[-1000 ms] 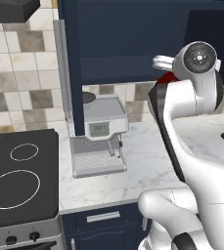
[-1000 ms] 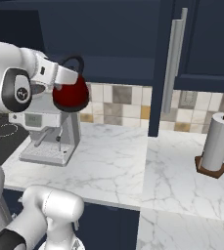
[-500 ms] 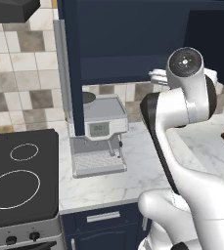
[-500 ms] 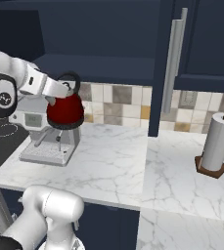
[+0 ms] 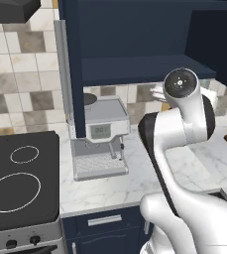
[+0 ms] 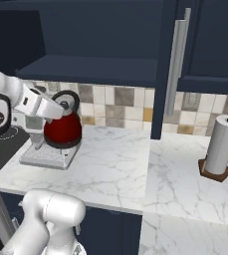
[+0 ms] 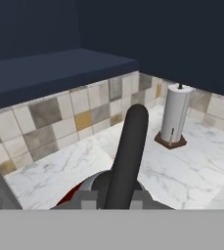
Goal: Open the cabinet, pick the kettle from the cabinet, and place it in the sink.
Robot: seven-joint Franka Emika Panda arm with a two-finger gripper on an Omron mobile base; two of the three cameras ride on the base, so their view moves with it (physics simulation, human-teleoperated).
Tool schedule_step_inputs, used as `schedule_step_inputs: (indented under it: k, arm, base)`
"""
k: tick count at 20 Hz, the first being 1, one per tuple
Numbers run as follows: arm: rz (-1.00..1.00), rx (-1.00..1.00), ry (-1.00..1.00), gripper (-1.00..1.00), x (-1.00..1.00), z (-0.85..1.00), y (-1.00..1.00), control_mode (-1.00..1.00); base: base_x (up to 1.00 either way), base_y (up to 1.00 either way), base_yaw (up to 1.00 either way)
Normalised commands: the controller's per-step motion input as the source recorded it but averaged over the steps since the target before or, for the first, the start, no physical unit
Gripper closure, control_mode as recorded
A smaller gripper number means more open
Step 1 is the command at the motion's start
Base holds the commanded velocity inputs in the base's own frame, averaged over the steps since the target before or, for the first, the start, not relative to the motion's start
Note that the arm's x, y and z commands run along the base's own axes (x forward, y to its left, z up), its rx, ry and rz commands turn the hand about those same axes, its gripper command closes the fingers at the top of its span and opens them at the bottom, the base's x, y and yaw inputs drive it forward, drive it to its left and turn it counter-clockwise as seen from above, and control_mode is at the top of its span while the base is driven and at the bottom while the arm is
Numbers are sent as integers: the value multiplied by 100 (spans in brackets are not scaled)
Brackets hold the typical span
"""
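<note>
The red kettle [image 6: 62, 130] hangs by its dark arched handle [image 7: 128, 146] from my gripper [image 6: 61, 106], which is shut on that handle. It is held above the white marble counter [image 6: 115, 169], in front of the coffee machine and below the navy shelf [image 6: 90, 68] of the open cabinet [image 6: 100, 30]. In the hand view a sliver of the kettle's red body [image 7: 67, 199] shows under the handle. In the left base view my own arm hides the kettle, and the cabinet's shelf [image 5: 135, 67] is bare. The sink is out of view.
A coffee machine [image 5: 102, 134] stands on the counter just behind the kettle. The cooktop [image 5: 16, 183] lies to its left. A paper towel holder [image 6: 219, 148] stands at the right. The open door with a silver bar handle [image 6: 177, 55] hangs beside it.
My gripper has carried the kettle down and out from shelf height to just above the counter, moving toward the coffee machine. The arm has folded lower.
</note>
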Motion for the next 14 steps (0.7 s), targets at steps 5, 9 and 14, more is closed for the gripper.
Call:
schedule_step_inputs:
  k: [5, 9, 14]
  arm:
    - [-1, 0, 0, 100, 0, -41, 0, -100]
    - [-2, 0, 0, 100, -1, -34, 0, -100]
    - [-5, 0, 0, 100, 0, -28, 0, -100]
  base:
    - [0, 0, 0]
    - [0, 0, 0]
    - [0, 0, 0]
